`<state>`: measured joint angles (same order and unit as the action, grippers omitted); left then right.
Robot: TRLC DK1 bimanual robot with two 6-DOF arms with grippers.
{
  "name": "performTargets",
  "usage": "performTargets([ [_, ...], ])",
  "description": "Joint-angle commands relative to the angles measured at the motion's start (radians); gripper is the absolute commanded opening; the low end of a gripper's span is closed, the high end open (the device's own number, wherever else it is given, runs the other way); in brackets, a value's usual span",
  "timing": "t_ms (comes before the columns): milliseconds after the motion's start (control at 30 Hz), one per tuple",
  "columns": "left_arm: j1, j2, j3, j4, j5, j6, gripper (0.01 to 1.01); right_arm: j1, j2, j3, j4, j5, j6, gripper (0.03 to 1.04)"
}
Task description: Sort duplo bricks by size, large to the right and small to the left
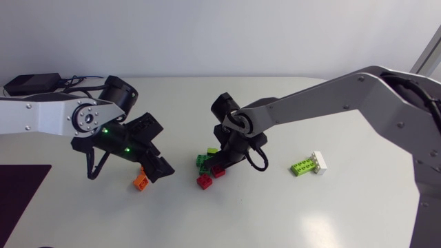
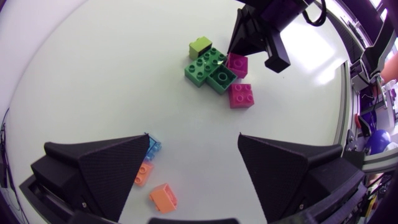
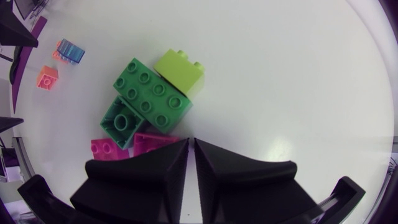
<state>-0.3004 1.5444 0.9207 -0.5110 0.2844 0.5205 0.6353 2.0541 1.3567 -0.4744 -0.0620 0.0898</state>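
Duplo pile (image 1: 209, 169) sits mid-table, lime and white bricks (image 1: 309, 165) at its 3 o'clock, orange bricks (image 1: 140, 181) at 9. Left gripper (image 2: 194, 138) is spread wide over those, empty; right gripper (image 3: 191, 142) is pinched closed, empty, at the pink brick (image 3: 149, 142).

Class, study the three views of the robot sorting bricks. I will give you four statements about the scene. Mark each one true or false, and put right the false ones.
1. The left gripper has its fingers wide apart with nothing between them. True.
2. The right gripper holds a green brick up in the air. False: its fingers are shut with nothing between them, close to a magenta brick in the pile on the table.
3. A long lime brick and a white brick lie side by side, to the right of the pile. True.
4. The orange bricks lie in the pile among the green bricks. False: they lie apart from it, beside the left gripper.
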Motion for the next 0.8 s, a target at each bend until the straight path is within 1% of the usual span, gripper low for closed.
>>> performTargets([
  [0, 0.02, -0.032, -0.031, 0.0, 0.006, 0.024, 0.989, 0.02, 0.035, 0.038, -0.026, 0.008, 0.022, 0.1],
  [167, 0.037, -0.058, -0.046, 0.0, 0.006, 0.036, 0.989, 0.073, 0.047, 0.053, -0.044, 0.01, 0.036, 0.1],
  [300, 0.041, -0.076, -0.059, 0.0, 0.006, 0.042, 0.989, 0.101, 0.055, 0.084, -0.073, -0.016, 0.037, 0.1],
  [400, 0.043, -0.079, -0.066, 0.0, 0.006, 0.044, 0.989, 0.13, 0.074, 0.127, -0.096, -0.045, 0.039, 0.1],
  [533, 0.058, -0.084, -0.075, 0.0, 0.006, 0.046, 0.989, 0.176, 0.11, 0.216, -0.162, -0.084, 0.044, 0.1],
  [633, 0.072, -0.092, -0.08, 0.0, 0.006, 0.055, 0.989, 0.199, 0.12, 0.286, -0.213, -0.137, 0.053, 0.1],
  [767, 0.083, -0.084, -0.062, 0.002, 0.006, 0.056, 0.989, 0.202, 0.113, 0.317, -0.231, -0.148, 0.054, 0.12],
])
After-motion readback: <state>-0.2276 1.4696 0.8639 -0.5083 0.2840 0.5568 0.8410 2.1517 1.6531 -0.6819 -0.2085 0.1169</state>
